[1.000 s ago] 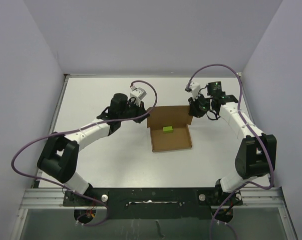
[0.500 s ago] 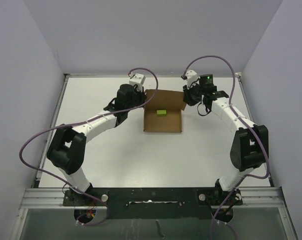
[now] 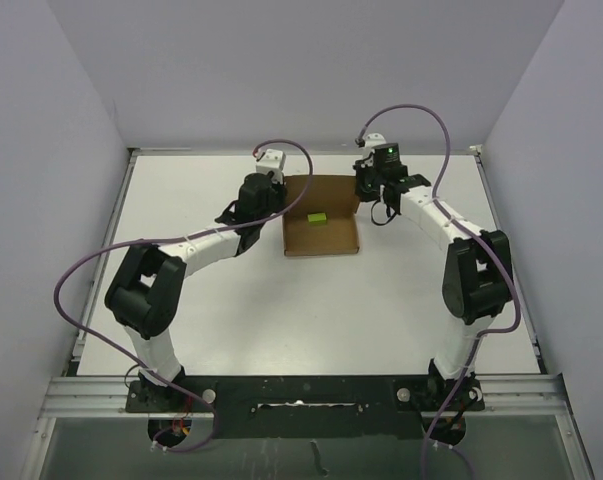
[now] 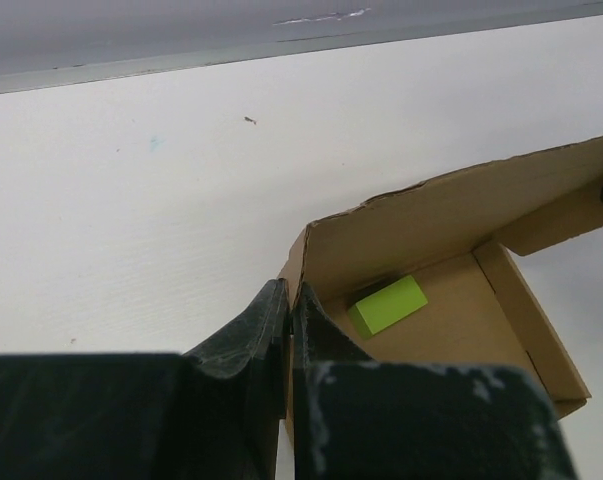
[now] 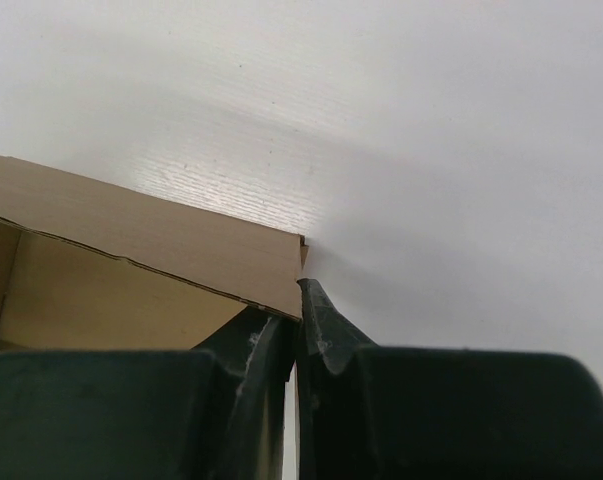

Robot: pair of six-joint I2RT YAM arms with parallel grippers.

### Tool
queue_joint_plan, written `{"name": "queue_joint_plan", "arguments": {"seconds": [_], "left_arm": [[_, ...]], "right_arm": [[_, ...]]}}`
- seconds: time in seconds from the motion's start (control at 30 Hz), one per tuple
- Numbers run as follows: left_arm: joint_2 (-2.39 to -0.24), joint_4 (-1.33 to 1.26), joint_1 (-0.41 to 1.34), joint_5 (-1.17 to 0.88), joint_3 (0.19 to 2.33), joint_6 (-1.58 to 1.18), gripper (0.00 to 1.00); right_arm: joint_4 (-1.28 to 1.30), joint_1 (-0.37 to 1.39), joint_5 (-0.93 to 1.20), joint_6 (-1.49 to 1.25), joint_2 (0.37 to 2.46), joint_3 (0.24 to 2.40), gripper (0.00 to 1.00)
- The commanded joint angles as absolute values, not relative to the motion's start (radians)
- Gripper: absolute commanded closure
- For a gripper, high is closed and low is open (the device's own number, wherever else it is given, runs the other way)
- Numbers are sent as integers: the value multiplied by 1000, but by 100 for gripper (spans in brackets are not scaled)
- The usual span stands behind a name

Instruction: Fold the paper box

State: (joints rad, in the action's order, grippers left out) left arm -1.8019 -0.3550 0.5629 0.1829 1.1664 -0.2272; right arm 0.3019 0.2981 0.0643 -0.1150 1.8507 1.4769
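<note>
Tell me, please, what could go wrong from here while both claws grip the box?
The left claw and right claw each pinch only a thin corner edge of the paper box; uneven pulling might tear it or let it slip free. The loose green block inside could slide, or get trapped under a flap during folding.

Dark right claw (image 5: 292, 308) pinched on a corner of the paper box (image 5: 151, 245) — brown wall upright, white table (image 5: 441, 140) beyond

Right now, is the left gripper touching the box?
Touching. The left wrist view shows the left gripper shut on the box wall at its corner, with no gap.
</note>
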Motion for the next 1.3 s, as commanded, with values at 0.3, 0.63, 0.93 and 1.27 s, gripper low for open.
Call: {"name": "queue_joint_plan", "arguments": {"seconds": [0.3, 0.63, 0.93, 1.27], "left_arm": [[-1760, -549, 615, 167, 1078, -294, 100], [-1709, -592, 654, 216, 982, -318, 100], [-1665, -598, 665, 208, 926, -323, 100], [-1639, -601, 694, 234, 881, -361, 100]], "right_arm": [[212, 435, -3, -187, 1754, 1379, 100], [195, 479, -53, -290, 1699, 1306, 100], [218, 497, -26, -348, 1677, 1288, 99], [241, 526, -31, -344, 1644, 1235, 96]]}}
